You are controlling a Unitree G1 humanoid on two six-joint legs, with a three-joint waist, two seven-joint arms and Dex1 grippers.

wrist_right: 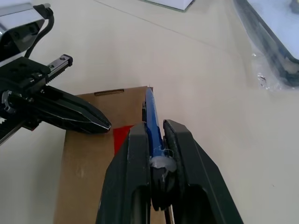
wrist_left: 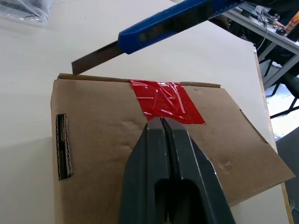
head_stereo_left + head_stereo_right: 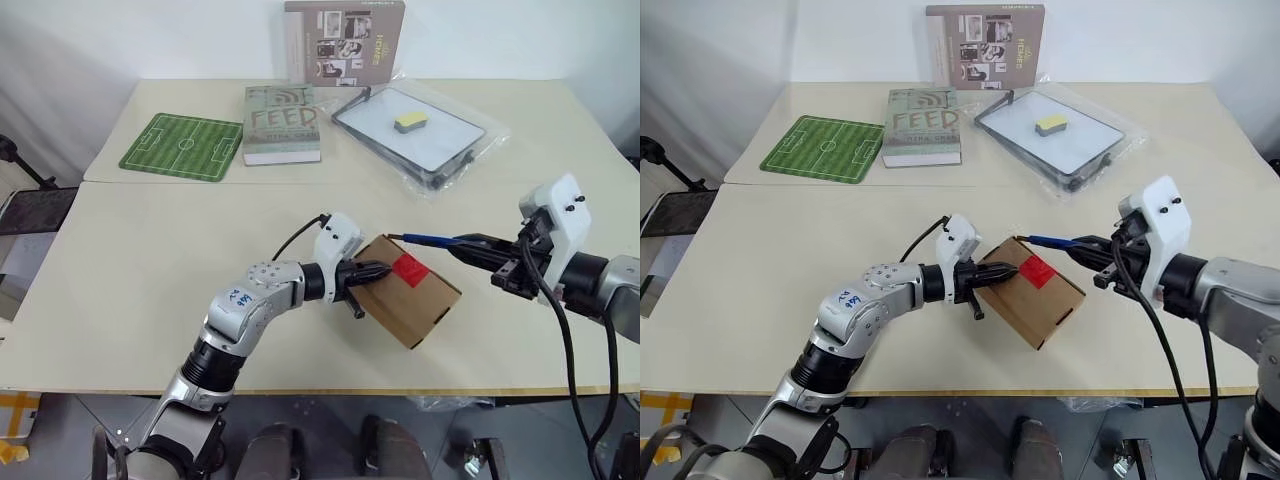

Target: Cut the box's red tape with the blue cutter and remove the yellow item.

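Still sealed box (image 3: 410, 295), red tape (image 3: 409, 267) intact.

table (image 3: 150, 290) | on it: box (image 3: 420, 300), book (image 3: 281, 125), green mat (image 3: 183, 147), bagged tray (image 3: 420, 135)

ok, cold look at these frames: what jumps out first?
The red tape on the brown box at the table's near middle. The left gripper, fingers shut, presses on the box top beside the tape. From the right, the right gripper holds the blue cutter, blade poised over the box's far edge.
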